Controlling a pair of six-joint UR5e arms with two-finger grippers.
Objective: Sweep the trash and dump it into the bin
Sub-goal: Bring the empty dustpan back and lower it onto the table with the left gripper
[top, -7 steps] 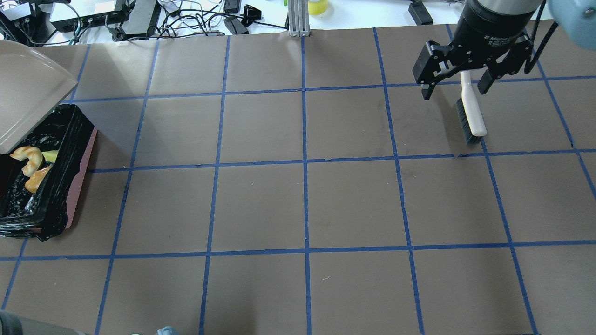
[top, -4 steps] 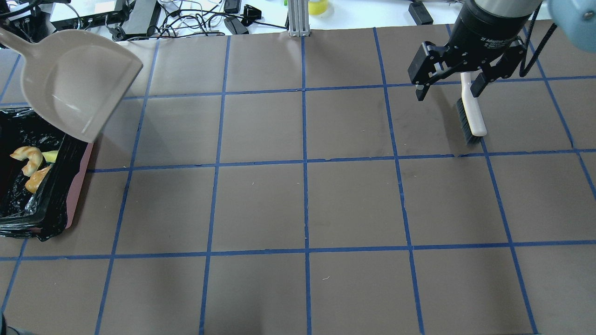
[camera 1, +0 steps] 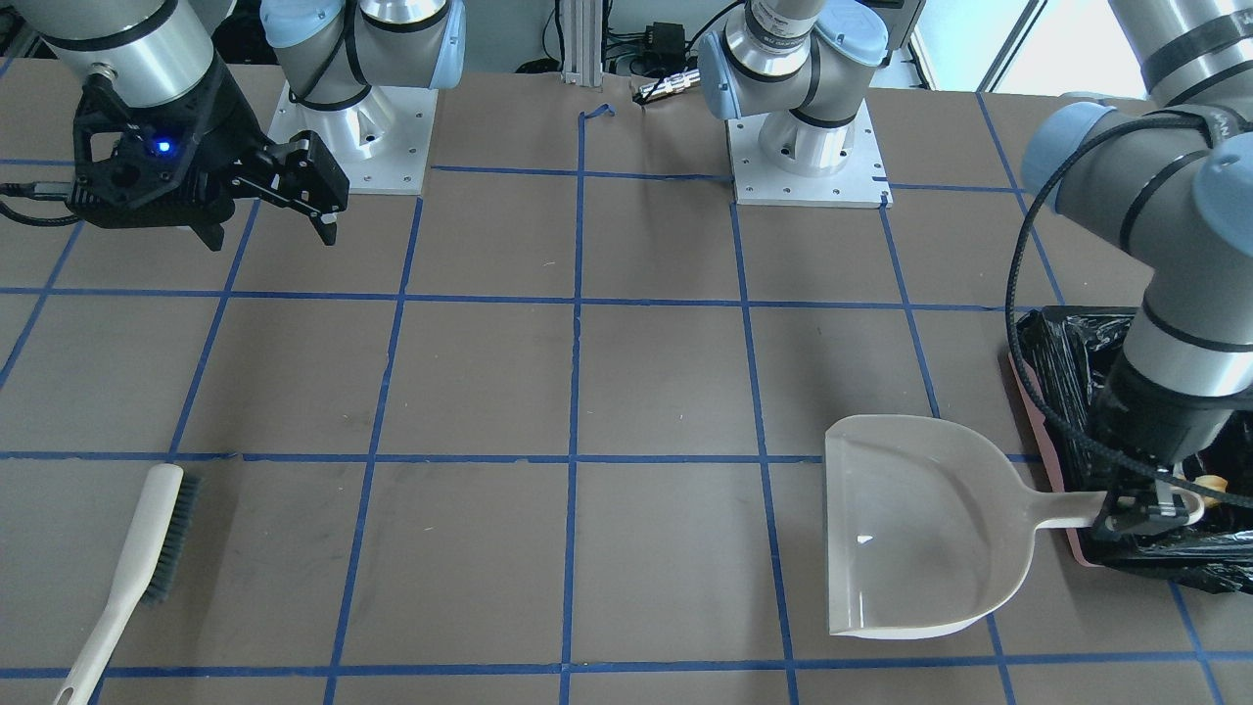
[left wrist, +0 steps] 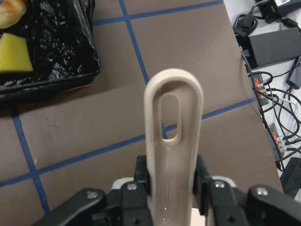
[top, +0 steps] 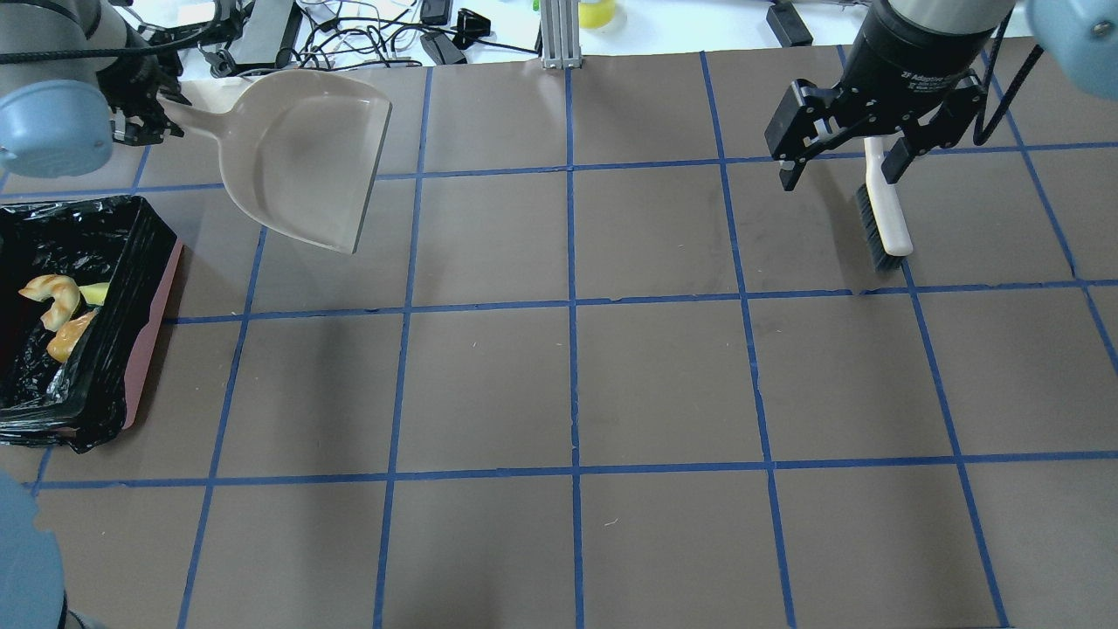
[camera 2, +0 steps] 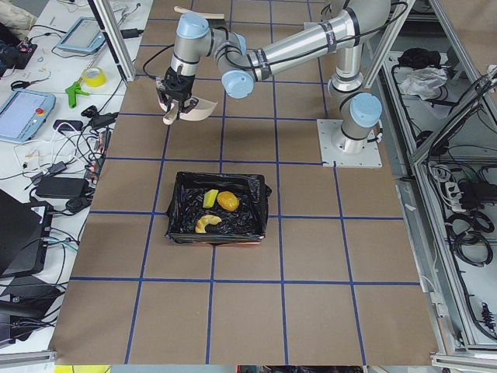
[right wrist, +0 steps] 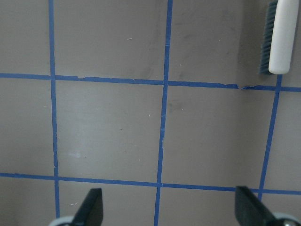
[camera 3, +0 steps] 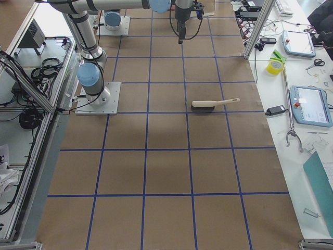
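The bin (top: 154,253), pink-sided with a black bag liner, stands at the table's left edge; it also shows in the front view (camera 1: 1052,357). Inside lie the trash pieces: an orange-cream curled peel (top: 52,295), an amber wad (top: 68,339) and a yellow-green block (top: 94,293). My left gripper (top: 144,114) is shut on the handle (left wrist: 173,141) of the empty beige dustpan (top: 301,153), held beside the bin, above the table. My right gripper (top: 840,175) is open and empty above the brush (top: 884,218), which lies flat on the table.
Cables, power bricks and a tape roll (top: 597,10) lie on the white bench past the table's far edge. A metal post (top: 559,35) stands at far centre. Both arm bases (camera 1: 803,147) are bolted on my side of the brown gridded table.
The dustpan has swung away from over the bin, toward the far side and rightward, and now sits level with its mouth pointing right. The right gripper has barely moved above the brush.
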